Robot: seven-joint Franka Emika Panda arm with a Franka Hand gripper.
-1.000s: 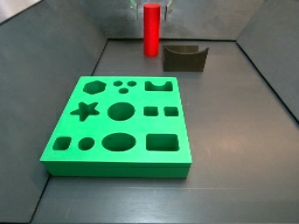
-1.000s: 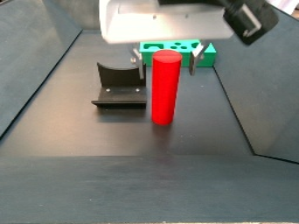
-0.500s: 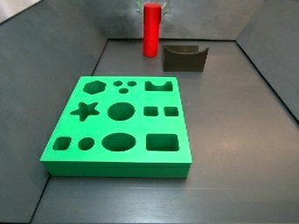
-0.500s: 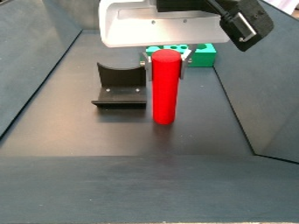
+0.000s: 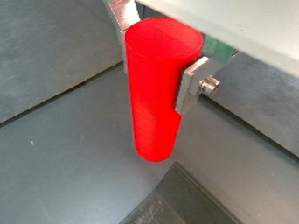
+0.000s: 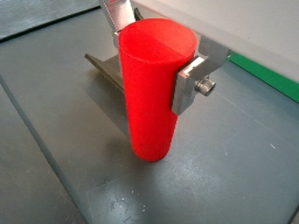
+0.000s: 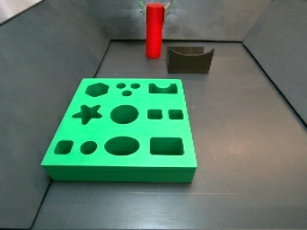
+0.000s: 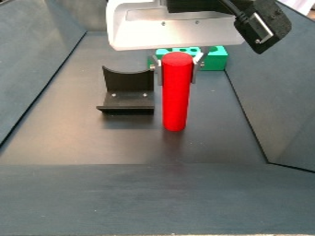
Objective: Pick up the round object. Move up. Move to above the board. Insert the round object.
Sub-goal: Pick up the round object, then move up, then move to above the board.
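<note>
nearest the camera in a side view, the board [image 7: 120,130] lies flat on the bench [image 7: 228,189], green, its star, circles, squares and hexagon cut-outs all open, sitting toward the left wall. beyond it, toward the far edge of the bench, the dark olive-brown block [image 7: 189,58] with its curved notch faces up, just right of the round object [image 7: 155,31]. and there's the red cylinder, upright, near the far wall.

in both wrist views the gripper [image 5: 162,52] is clenched on the round object [image 6: 155,87]: a silver finger [image 5: 194,80] presses flat against its upper side, the opposite finger [image 6: 115,15] shows at the top rim behind it. the grasp is high on the peg, most of the red body hanging below the fingers [image 6: 193,83].

in a side view the gripper [image 8: 167,37] comes down over the peg's top [image 8: 179,90]; whether its base touches the bench can't be told.
</note>
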